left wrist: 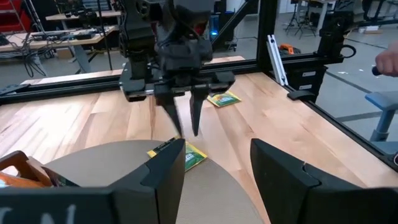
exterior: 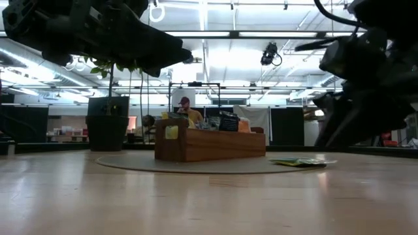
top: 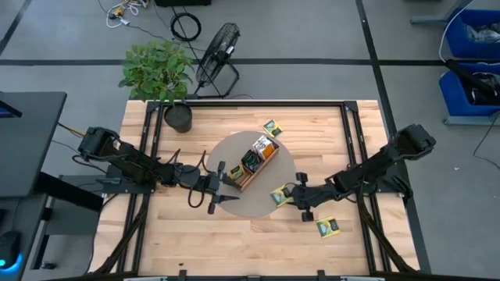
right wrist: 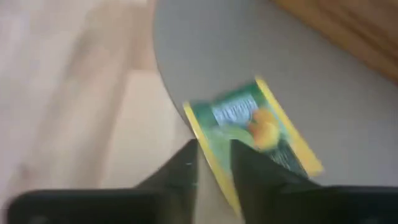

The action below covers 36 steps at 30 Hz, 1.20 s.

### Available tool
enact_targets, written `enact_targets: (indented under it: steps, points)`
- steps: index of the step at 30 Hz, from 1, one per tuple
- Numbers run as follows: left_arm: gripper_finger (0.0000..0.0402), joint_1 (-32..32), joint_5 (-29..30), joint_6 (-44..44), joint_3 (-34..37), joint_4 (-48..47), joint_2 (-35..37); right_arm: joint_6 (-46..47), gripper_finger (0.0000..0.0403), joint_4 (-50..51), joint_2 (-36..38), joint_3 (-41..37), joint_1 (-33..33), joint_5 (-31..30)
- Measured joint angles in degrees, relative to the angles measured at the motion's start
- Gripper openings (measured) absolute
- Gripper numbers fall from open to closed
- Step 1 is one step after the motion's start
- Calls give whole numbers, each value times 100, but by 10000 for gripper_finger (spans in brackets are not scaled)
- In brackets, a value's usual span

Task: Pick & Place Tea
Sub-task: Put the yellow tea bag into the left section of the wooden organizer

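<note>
A long wooden tray (top: pixel 258 160) holding several tea packets stands on a round grey mat (top: pixel 234 207). A yellow-green tea packet (top: pixel 279 196) lies flat on the mat's right edge (right wrist: pixel 255 124). My right gripper (top: pixel 291 193) points steeply down right over this packet's near edge. Its fingers (left wrist: pixel 195 118) stand a narrow gap apart, their tips just above the packet (left wrist: pixel 186 155). My left gripper (top: pixel 223 187) waits open and level over the mat's left part, next to the tray's near end, with nothing between its fingers (left wrist: pixel 161 180).
Two more yellow-green packets lie loose: one on the wood at the near right (top: pixel 328 227), one behind the tray (top: pixel 272 127). A potted plant (top: pixel 178 117) stands at the far left corner. Black frame rails (top: pixel 348 133) run along the table's sides. A person's hand (left wrist: pixel 387 61) shows beyond the table.
</note>
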<state>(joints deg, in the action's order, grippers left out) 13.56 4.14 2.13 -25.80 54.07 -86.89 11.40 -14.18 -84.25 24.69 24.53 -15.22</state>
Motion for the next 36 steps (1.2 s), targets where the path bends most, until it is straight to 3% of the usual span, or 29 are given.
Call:
enact_targets:
  steps: [7, 12, 27, 32, 36]
  points:
    - [186, 0, 2, -8, 0, 0, 0, 14, 273, 176, -2, 0, -138, -618]
    - [186, 0, 2, -13, 0, 0, 0, 121, 323, 238, -2, 0, -393, -540]
    - [186, 0, 3, -41, 0, -86, -2, 149, 298, 68, -487, 32, -657, -335]
    - [186, 0, 4, -36, 0, -94, -4, 162, 266, 79, -538, 33, -653, -293]
    - [186, 2, 4, -42, 0, -105, -4, 109, 215, 80, -540, 28, -653, -277]
